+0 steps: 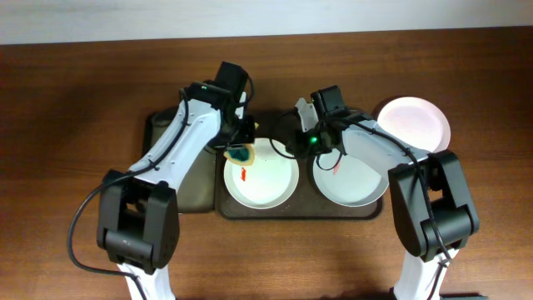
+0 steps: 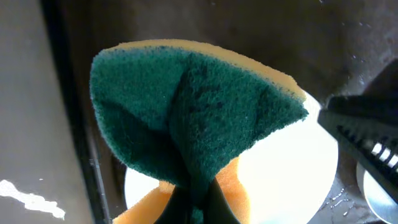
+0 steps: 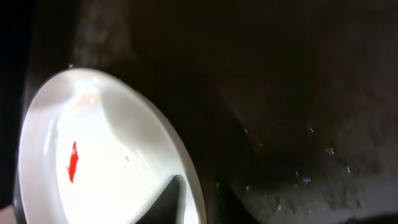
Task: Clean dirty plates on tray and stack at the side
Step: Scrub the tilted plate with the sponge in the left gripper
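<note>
Squeezes a green and yellow sponge (image 2: 199, 112) tight in the left end effector (image 1: 240, 152), just over the left round white plate (image 1: 275, 179) with a red smear. Has the right end effector (image 3: 200, 208) around the rim of the same round white plate (image 3: 106, 180); cannot tell if pinched tight. Finds both plates lying on the big dark brown tray (image 1: 306, 200).

A dark reddish-brown wooden surface (image 1: 67, 100) fills nearly the whole overhead view, its grain running from side to side. Beyond its far edge a narrow pale strip (image 1: 125, 18) crosses the top; whether it is wall or floor cannot be told. The light lies soft and even over the wood.
</note>
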